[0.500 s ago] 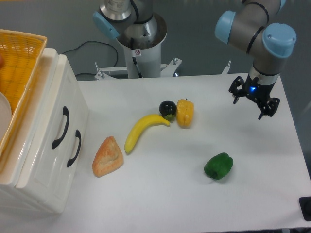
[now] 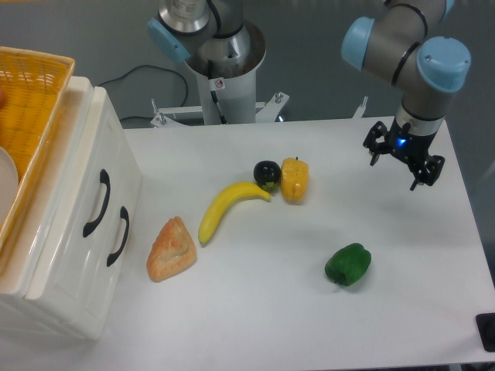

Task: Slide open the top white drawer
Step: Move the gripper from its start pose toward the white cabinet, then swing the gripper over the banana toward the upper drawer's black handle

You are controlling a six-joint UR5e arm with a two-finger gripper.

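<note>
The white cabinet stands at the table's left edge, with two drawers in its front. The top white drawer [image 2: 80,166] carries the upper curved black handle [image 2: 97,202] and sits flush with the cabinet front. The lower drawer's handle [image 2: 120,235] lies just right of it. My gripper [image 2: 397,168] hovers over the table's far right side, a long way from the cabinet. Its fingers are spread open with nothing between them.
A yellow wicker basket [image 2: 31,85] rests on top of the cabinet. On the table between cabinet and gripper lie a bread wedge [image 2: 171,249], a banana [image 2: 227,205], a dark round fruit [image 2: 267,173], a yellow pepper [image 2: 295,179] and a green pepper [image 2: 348,264].
</note>
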